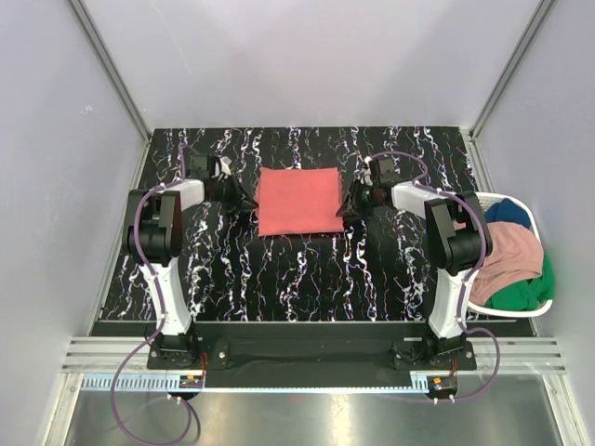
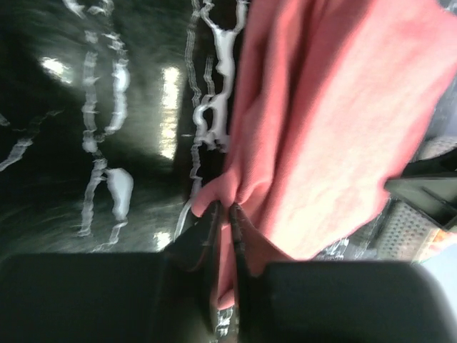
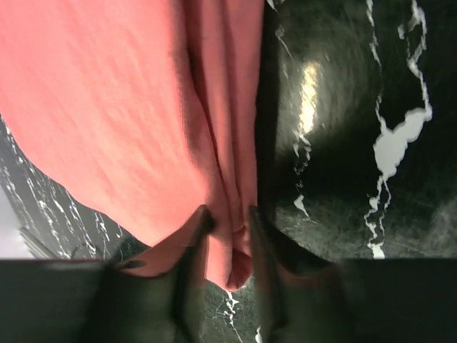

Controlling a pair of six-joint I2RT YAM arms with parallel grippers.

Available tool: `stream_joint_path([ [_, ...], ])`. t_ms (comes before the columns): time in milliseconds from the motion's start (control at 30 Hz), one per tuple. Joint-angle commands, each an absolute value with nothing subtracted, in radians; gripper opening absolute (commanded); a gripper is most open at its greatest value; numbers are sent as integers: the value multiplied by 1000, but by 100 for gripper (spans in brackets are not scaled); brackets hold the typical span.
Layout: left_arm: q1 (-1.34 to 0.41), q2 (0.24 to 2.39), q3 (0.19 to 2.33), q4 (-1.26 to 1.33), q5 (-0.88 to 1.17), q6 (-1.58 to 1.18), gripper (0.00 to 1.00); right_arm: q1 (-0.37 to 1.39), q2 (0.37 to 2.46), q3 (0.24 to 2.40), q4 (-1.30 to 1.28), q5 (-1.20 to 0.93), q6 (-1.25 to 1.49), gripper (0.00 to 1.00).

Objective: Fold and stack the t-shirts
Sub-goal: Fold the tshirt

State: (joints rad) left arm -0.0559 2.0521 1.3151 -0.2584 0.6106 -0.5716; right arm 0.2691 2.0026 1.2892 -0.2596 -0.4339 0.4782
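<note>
While the coral-red t-shirt (image 1: pixel 297 200) lies folded into a flat rectangle in the upper middle of the overhead frame, on the black white-veined table (image 1: pixel 307 269), both arms reach in to its short sides. The left gripper (image 1: pixel 244 200) sits at the shirt's left edge and the right gripper (image 1: pixel 350 204) at its right edge, level with each other across the cloth.

Seen from the left wrist, the red cloth fills the upper right of the frame and runs down to the dark fingers (image 2: pixel 207 221) at the lower centre. The jaws are pressed nearly together, with only a thin fold of the shirt's edge pinched between them.

Seen from the right wrist, the shirt covers the upper left of the frame, its edge running down the middle beside bare, glossy table on the right. A thicker, bunched fold of that edge sits between the fingers (image 3: pixel 193 243) at the bottom centre. The jaws stand a little apart around it, both touching the cloth, and its creases gather toward the pinch.

At the right edge of the overhead frame, a white laundry basket (image 1: pixel 548 302) stands just beside the right arm. It holds the other shirts in a loose heap: a dark blue t-shirt (image 1: pixel 509 212) at the top, a dusty pink t-shirt (image 1: pixel 507 255) across the middle, and a green t-shirt (image 1: pixel 525 293) at the bottom.
</note>
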Motion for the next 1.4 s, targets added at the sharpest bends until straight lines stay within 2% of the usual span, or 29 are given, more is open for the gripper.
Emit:
stream_joint_path([
  [0,-66,2000,1241,-51,751,-670,0,267,1942,1215,-143,-462,518,32],
  [33,-66,1971,1218,-25,758,-727,0,267,1928,1192,-96,-462,544,25],
  [133,-67,1927,1120,88,770,-842,0,267,1919,1091,-11,-479,607,22],
  [300,-75,1858,1045,43,654,-829,0,267,1895,1020,90,-480,650,20],
  [400,-75,1876,1025,44,681,-834,0,267,1881,1005,104,-479,661,21],
  [433,-77,1882,1020,35,687,-838,2,267,1879,1002,110,-480,670,22],
  [500,-78,1887,1019,2,681,-825,12,267,1875,1002,110,-488,676,28],
  [533,-78,1884,1031,-21,675,-812,22,267,1865,1005,106,-491,681,31],
  [633,-74,1882,1096,-177,621,-738,35,267,1839,1028,51,-474,669,39],
  [733,-55,1888,1233,-334,568,-669,37,267,1815,1083,-73,-424,629,52],
  [833,-37,1887,1357,-441,516,-609,38,265,1796,1147,-164,-374,577,59],
  [933,-40,1897,1468,-488,526,-563,39,261,1825,1259,-253,-365,529,61],
  [1033,-57,1928,1500,-391,681,-580,37,256,1874,1360,-278,-434,500,51],
  [1067,-70,1939,1500,-365,711,-589,36,255,1890,1389,-281,-449,494,42],
  [1100,-78,1966,1500,-306,753,-598,33,253,1910,1414,-282,-468,488,40],
  [1367,-95,2152,1546,-117,796,-678,27,215,2137,1627,-239,-594,498,35],
])
